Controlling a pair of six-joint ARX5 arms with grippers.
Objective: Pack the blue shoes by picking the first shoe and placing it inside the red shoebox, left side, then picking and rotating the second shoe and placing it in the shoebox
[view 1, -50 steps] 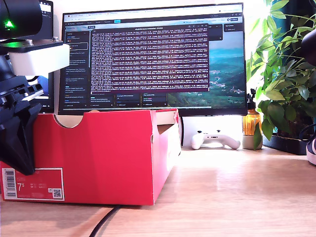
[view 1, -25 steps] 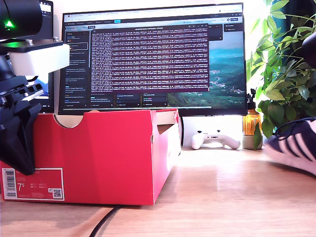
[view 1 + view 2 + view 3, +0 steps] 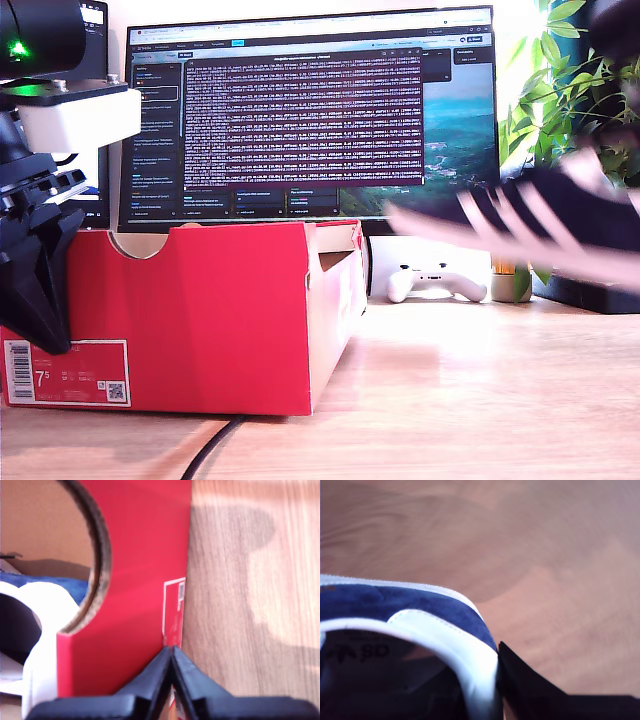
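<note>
The red shoebox (image 3: 200, 320) stands on the table at the exterior view's left, its notch facing the camera. Through that notch (image 3: 55, 555) I see one blue shoe (image 3: 50, 587) lying inside. My first gripper (image 3: 171, 651) is shut on nothing and hangs tip-down just outside the box's labelled wall (image 3: 140, 580); it also shows as the black gripper (image 3: 42, 300) at the exterior view's left. The other blue shoe (image 3: 540, 215) is a blur in the air at the exterior view's right. My second gripper (image 3: 492, 655) is shut on its white heel collar (image 3: 445, 635).
A monitor (image 3: 310, 110) stands behind the box. A white game controller (image 3: 435, 282), an amber bottle (image 3: 510, 278) and a leafy plant (image 3: 580, 140) are at the back right in the exterior view. A black cable (image 3: 205, 450) runs under the box's front. Wooden table (image 3: 480, 400) lies beneath the carried shoe.
The shoe in my second gripper has risen off the table and swung from the exterior view's right edge toward the box. My first gripper has not moved.
</note>
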